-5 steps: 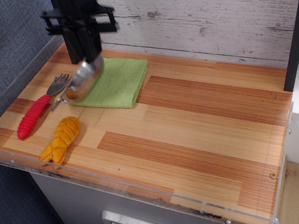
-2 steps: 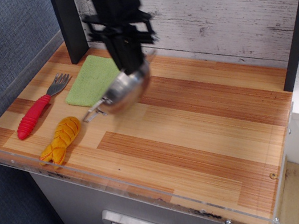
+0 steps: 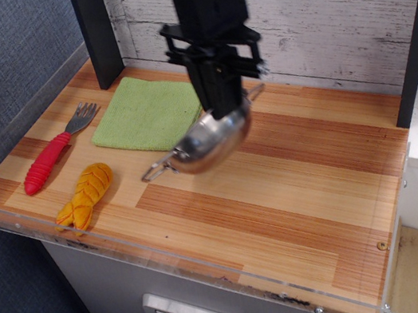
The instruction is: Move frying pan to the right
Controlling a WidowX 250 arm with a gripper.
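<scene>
While my black claw [image 3: 227, 111] pinches the rim of the shiny round stainless-steel frying pan [image 3: 208, 142], the pan hangs tilted above the striped wooden tabletop [image 3: 296, 190], just to the right of the green woven cloth [image 3: 146, 112]. One small wire loop handle [image 3: 156, 169] points down and to the left, close to the board; I cannot tell whether it touches. The opposite rim sits high, under my fingers.

I judge the carry to be in progress, with the pan near the middle of the table and open wood available to the right. To do this step well:

1. I keep the pinch firm. The grip is on one edge only, so the pan's weight hangs off to the side and can swing or slip on smooth steel.
2. I hold enough height that the low loop handle does not drag or catch on the wood.
3. I travel right at an even pace, without sudden stops, to limit swinging.
4. I lower until the pan's base rests on the wood before I spread the fingers, so that it does not drop and roll.

The red-handled grey fork [image 3: 53, 152] and the yellow-orange ridged toy [image 3: 86, 196] lie well apart on the left and do not obstruct the path.
</scene>
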